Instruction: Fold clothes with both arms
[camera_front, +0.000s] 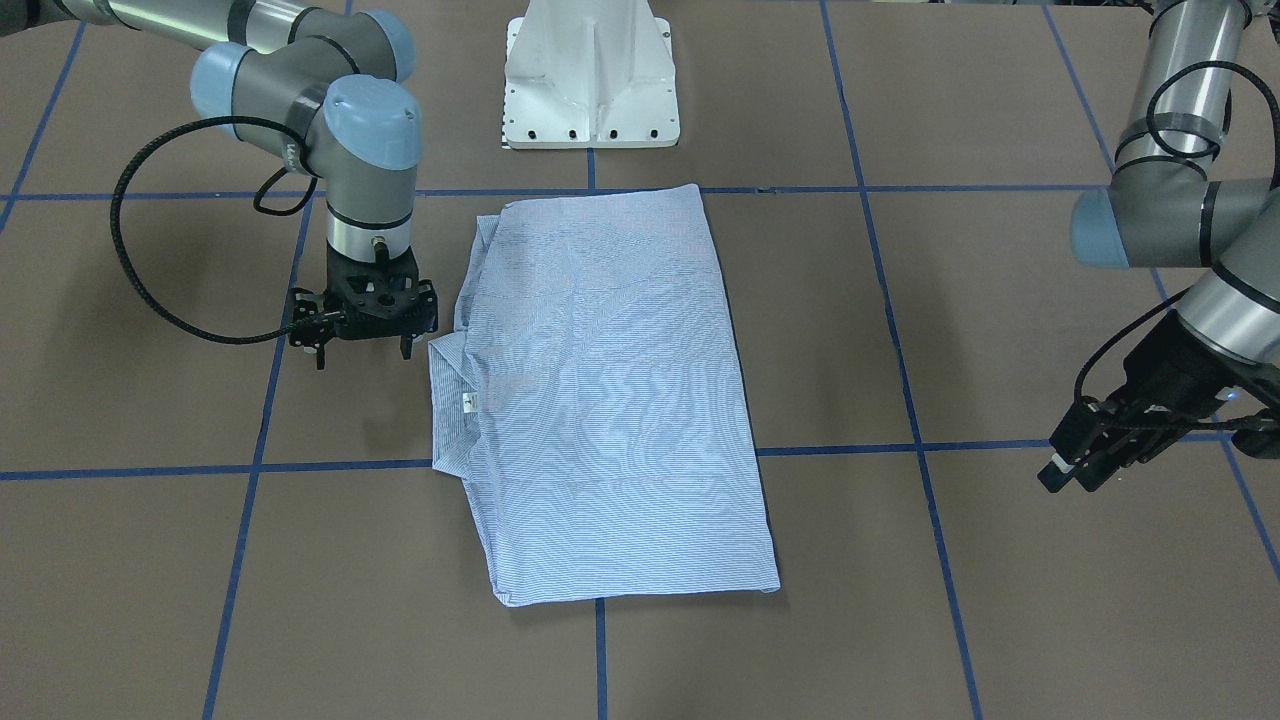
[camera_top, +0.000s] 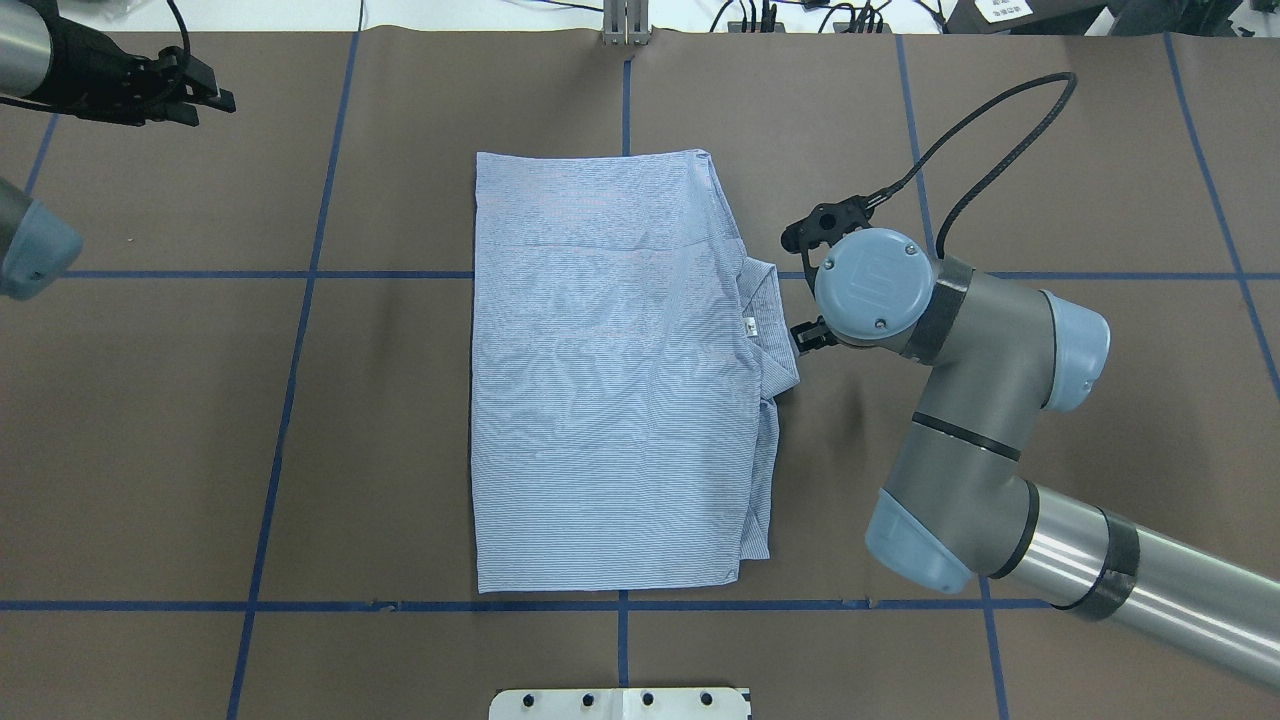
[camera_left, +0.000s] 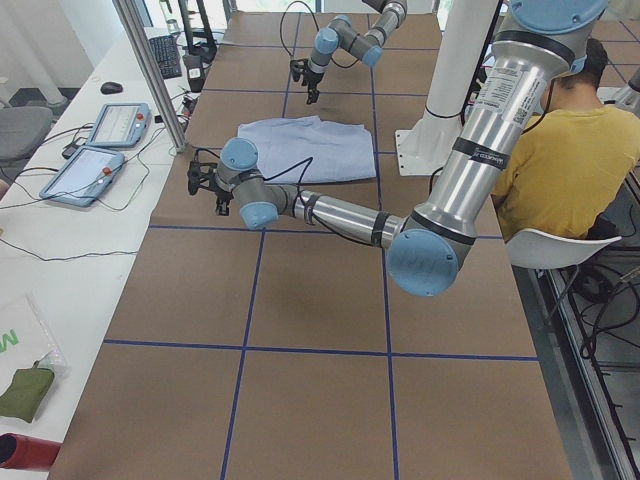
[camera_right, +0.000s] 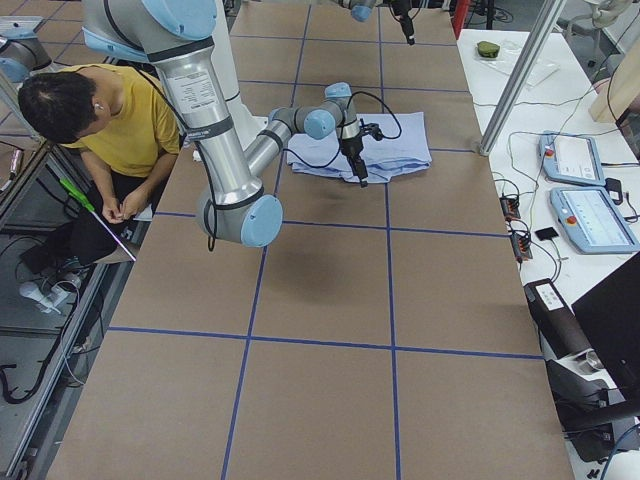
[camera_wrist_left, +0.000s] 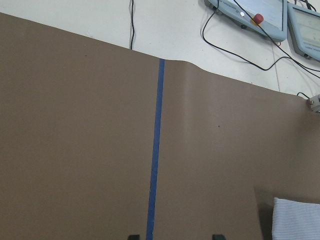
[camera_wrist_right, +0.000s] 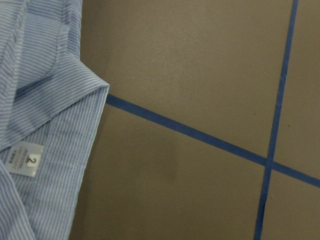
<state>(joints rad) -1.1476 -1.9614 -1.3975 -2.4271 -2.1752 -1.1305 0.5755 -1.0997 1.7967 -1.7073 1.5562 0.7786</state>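
The light blue-and-white striped shirt (camera_front: 600, 400) lies folded into a flat rectangle at the table's middle (camera_top: 610, 380). Its collar and small white neck label (camera_top: 749, 325) face my right side. My right gripper (camera_front: 365, 348) hangs open and empty just beside the collar, pointing down, and does not touch the cloth (camera_top: 803, 290). Its wrist view shows the collar corner (camera_wrist_right: 75, 85) and the label (camera_wrist_right: 22, 160). My left gripper (camera_top: 215, 90) is open and empty, far from the shirt over bare table (camera_front: 1070, 478). Its wrist view shows only a shirt corner (camera_wrist_left: 297, 220).
The white pedestal base (camera_front: 590, 80) stands at the robot's side of the table. Blue tape lines (camera_top: 300, 275) cross the brown tabletop. Two teach pendants (camera_left: 100, 150) and a metal post (camera_left: 150, 70) are at the far edge. A person in yellow (camera_right: 110, 120) sits beside the robot.
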